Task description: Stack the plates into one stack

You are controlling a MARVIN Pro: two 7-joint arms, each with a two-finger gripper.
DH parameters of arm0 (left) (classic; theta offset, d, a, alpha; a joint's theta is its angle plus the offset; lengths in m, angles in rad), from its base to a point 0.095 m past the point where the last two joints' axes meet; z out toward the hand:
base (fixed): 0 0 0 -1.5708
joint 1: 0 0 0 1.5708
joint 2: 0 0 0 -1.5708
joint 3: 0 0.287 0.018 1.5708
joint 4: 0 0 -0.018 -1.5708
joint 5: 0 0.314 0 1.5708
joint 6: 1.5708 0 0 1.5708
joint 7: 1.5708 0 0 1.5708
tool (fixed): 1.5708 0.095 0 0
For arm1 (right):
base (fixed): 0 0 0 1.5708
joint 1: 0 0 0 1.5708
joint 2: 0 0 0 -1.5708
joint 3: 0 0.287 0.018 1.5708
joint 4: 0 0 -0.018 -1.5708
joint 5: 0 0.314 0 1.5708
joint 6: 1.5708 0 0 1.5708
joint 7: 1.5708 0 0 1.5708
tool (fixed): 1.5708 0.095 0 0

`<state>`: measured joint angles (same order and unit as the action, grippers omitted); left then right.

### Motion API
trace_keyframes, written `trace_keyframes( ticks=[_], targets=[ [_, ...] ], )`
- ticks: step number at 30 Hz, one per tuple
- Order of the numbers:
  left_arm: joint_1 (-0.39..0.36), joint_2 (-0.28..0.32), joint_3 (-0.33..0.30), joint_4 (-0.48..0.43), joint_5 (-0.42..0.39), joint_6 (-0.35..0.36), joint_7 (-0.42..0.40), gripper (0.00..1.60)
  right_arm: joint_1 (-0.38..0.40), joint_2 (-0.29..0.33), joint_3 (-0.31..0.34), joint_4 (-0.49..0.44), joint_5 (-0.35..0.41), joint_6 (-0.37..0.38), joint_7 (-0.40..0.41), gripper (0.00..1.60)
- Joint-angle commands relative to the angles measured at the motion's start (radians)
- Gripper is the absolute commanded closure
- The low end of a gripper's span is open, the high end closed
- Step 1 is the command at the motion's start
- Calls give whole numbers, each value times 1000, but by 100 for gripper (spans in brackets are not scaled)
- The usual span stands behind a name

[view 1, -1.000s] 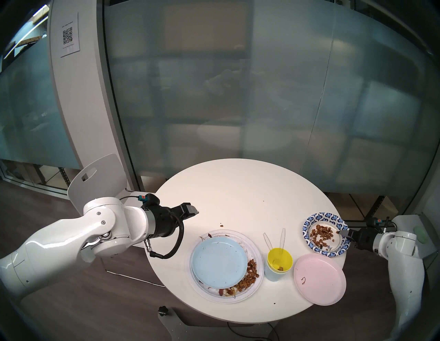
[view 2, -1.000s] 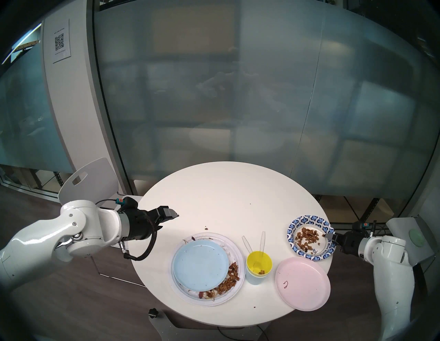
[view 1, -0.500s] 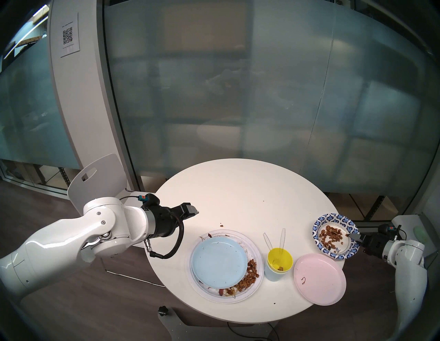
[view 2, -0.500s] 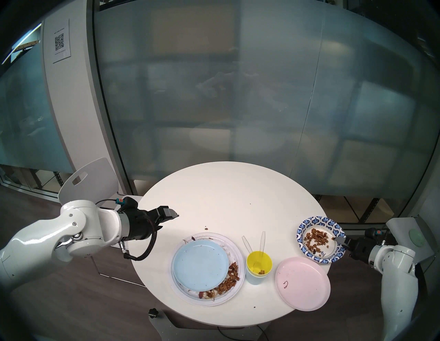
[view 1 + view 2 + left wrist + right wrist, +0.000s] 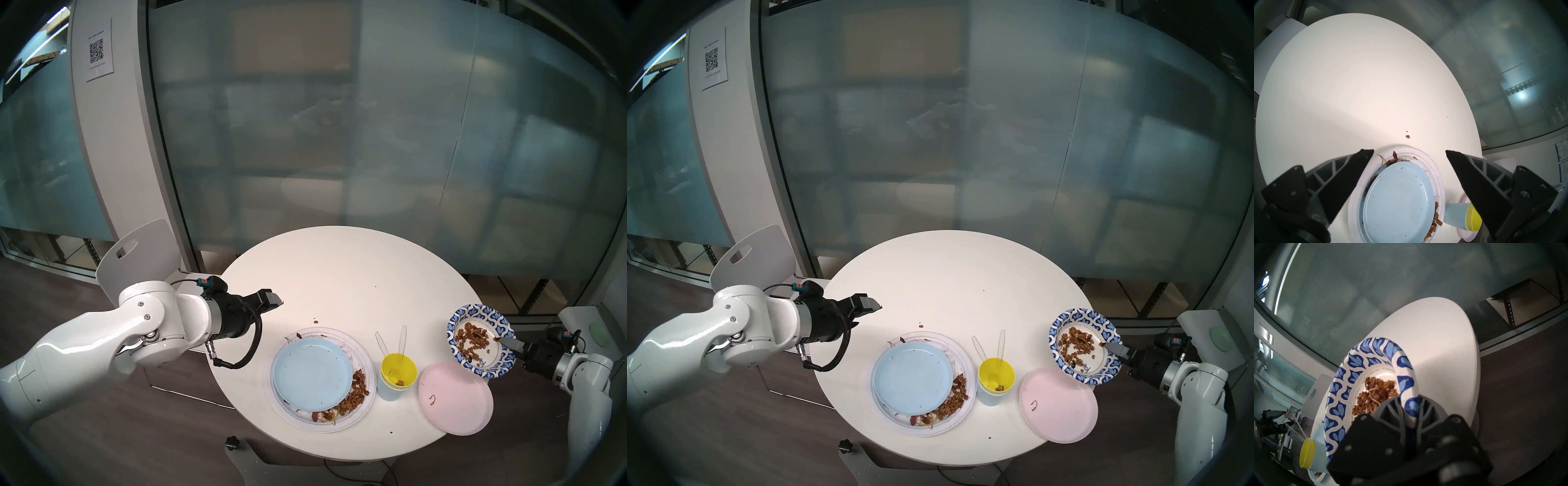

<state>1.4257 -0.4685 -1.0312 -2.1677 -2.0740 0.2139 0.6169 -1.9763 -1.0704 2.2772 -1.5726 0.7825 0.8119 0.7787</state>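
A large white ridged plate (image 5: 360, 349) with food scraps lies at the table's near left, and a light blue plate (image 5: 312, 373) rests on it. A pale pink plate (image 5: 456, 402) sits at the near right edge. My right gripper (image 5: 505, 339) is shut on the right rim of the blue-white patterned paper plate (image 5: 456, 319). That plate is lifted and tilted, holds brown scraps, and overlaps the pink plate's far edge. In the right wrist view, the fingers (image 5: 1390, 406) pinch the patterned rim (image 5: 1373, 348). My left gripper (image 5: 276, 300) hovers open over the table's left side, apart from the stack (image 5: 1400, 202).
A yellow cup (image 5: 398, 371) nested in a light blue cup stands between the white and pink plates, with clear plastic utensils sticking out. A crumb (image 5: 315, 321) lies behind the white plate. A white chair (image 5: 135, 258) stands at the left, and a glass wall curves behind the round table (image 5: 339, 271).
My right gripper has carried the patterned plate to the right and nearer, so it now overlaps the pink plate's far edge. The left arm has not moved.
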Motion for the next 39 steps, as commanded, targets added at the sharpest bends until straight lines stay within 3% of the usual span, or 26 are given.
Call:
trace_keyframes(
  ticks=[1, 13, 22, 35, 39],
  targets=[
    [-9, 1, -9, -11, 1, 0, -5, 0, -115, -46, 30, -116, -3, 9, 46, 160],
    [-11, 2, -7, -11, 1, -2, -6, 0, -272, -104, 55, -261, -62, 28, 82, 160],
    [-11, 4, -6, -11, 0, -3, -7, 0, -278, -99, 46, -262, -100, 27, 99, 160],
    [-13, 5, -4, -11, 0, -4, -8, 0, -206, -70, -10, -210, -147, 27, 79, 160],
    [-14, 5, -3, -11, -1, -4, -8, 0, -193, -65, -12, -201, -155, 28, 78, 117]
  ],
)
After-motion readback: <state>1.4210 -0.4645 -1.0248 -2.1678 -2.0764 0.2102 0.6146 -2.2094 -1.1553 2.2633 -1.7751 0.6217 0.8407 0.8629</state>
